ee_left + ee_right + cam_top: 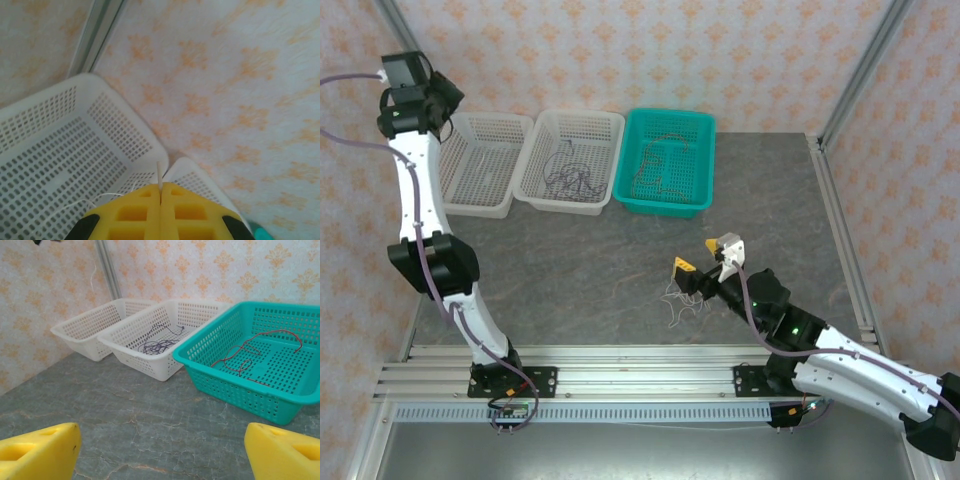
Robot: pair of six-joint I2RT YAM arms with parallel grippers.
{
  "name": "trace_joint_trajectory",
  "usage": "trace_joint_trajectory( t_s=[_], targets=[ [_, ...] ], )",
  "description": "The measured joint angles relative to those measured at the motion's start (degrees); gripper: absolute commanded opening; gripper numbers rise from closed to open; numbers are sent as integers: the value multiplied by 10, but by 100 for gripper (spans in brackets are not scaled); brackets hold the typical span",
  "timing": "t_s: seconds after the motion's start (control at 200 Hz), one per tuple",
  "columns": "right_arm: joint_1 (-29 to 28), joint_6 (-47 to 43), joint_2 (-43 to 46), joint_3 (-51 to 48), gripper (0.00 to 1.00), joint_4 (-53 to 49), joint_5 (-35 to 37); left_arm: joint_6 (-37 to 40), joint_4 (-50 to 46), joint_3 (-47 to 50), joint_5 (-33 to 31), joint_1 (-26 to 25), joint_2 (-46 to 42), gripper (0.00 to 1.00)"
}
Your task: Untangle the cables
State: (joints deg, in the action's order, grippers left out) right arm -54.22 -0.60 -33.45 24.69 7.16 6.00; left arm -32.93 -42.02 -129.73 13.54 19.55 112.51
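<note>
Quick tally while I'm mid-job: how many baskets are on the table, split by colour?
White baskets: 2
Teal basket: 1
Total: 3

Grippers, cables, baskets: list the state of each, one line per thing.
left gripper, shut on white cable, over left basket.
right gripper, open, holding nothing, above white tangle.
white tangle, heaped on the table.
purple cables, bunched in middle basket.
red cables, lying loose in teal basket.
</note>
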Motion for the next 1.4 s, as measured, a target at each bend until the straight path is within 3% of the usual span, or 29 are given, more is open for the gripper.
trace_joint_trajectory(
  t_s=[0.045,0.145,0.19,0.41,0.646,0.831,1.006,1.221,1.306,1.401],
  targets=[
    [0,2,0,0,85,-2,0,0,-8,2,0,0,19,18],
    [0,8,2,0,85,-7,1,-1,-19,28,0,0,48,59],
    [0,10,2,0,86,-10,2,-3,-19,55,0,0,48,69],
    [0,21,-4,0,86,-16,34,-29,1,178,12,4,-33,73],
    [9,69,-72,1,84,-27,149,-72,105,319,69,-27,-307,73],
    [47,131,-101,0,83,-44,181,-76,153,464,60,-199,-500,75],
    [63,175,-106,0,82,-62,187,-87,165,631,14,-358,-586,75],
    [64,205,-101,-13,81,-69,187,-88,195,807,-28,-578,-548,70],
    [64,215,-99,-20,80,-69,187,-60,197,822,-37,-653,-497,70],
    [64,221,-99,-22,80,-69,187,-22,214,822,-36,-700,-434,70]
  ],
)
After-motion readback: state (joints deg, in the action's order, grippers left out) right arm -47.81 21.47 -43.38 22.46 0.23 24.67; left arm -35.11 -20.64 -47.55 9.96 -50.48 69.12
